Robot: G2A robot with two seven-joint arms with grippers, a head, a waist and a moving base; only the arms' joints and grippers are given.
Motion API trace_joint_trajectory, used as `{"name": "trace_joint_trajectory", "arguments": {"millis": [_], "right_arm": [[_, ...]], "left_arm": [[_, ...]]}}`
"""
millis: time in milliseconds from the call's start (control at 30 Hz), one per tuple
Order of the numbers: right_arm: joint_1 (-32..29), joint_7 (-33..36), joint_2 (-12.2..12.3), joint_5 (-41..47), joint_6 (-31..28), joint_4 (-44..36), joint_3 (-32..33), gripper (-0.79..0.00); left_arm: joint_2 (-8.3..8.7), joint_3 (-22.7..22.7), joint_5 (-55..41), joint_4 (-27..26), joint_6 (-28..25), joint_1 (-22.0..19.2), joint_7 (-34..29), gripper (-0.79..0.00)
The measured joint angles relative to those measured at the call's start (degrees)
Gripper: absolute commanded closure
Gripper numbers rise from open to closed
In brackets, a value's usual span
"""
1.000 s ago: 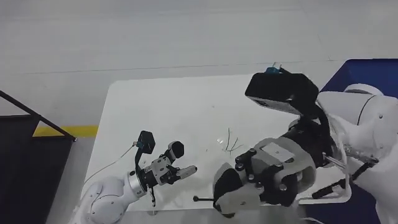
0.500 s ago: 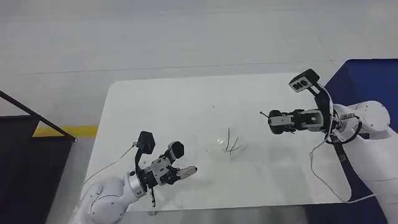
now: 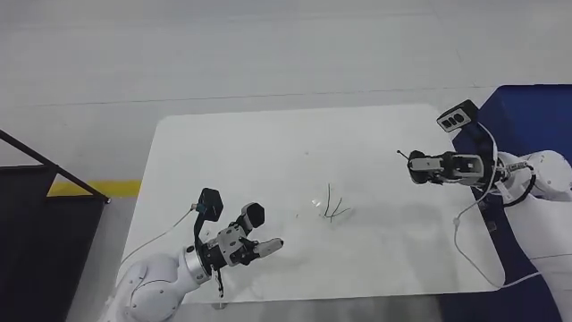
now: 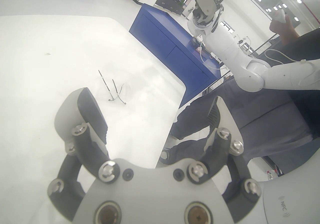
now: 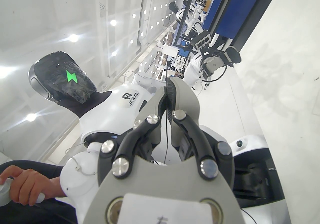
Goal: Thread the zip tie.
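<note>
One zip tie [image 5: 166,135] sits in the right jaws, which are pressed together on it. The thin black strip runs through the pinch, w/ a short end poking out past the tips. It's held in the air over the right side of the worktop [image 3: 268,152], well apart from the loose ties [image 3: 332,204] lying in a small heap near the middle. Prob. lifted clear so the ends stay free for threading; can't tell which end is the head. The left jaws are spread w/ nothing in them, well above the near-left part of the worktop & aimed toward the heap. Reads as standby: open, ready to take the free end. Threading not yet begun, by my read.
</note>
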Motion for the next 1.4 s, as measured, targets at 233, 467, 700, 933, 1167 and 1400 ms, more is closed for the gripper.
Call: {"name": "trace_joint_trajectory", "arguments": {"millis": [233,467,700,933,1167,1400], "right_arm": [[-0.6,1.7,1.3,-5.4,0.3,6.7,6.5,0.0],[0.7,1.7,3.5,-4.2,2.4,10.6,10.6,0.0],[0.6,1.7,3.5,-3.9,2.8,10.5,10.4,0.0],[0.6,1.7,3.5,-3.9,2.8,10.5,10.4,0.0],[0.6,1.7,3.5,-3.9,2.8,10.5,10.4,0.0],[0.6,1.7,3.5,-3.9,2.8,10.5,10.4,0.0]], "left_arm": [[-2.32,13.8,12.3,-2.1,16.8,-10.8,-10.1,-0.785],[-8.28,29.6,5.7,10.0,41.3,-30.7,-22.5,-0.785],[-8.71,30.6,3.1,11.8,50.9,-32.1,-27.5,-0.785],[-8.71,30.6,3.0,11.9,47.1,-32.2,-27.4,-0.785],[-10.89,37.9,16.3,8.8,52.3,-36.7,-25.0,-0.785],[-16.72,46.8,21.7,9.0,58.5,-47.4,-25.2,-0.785]]}}
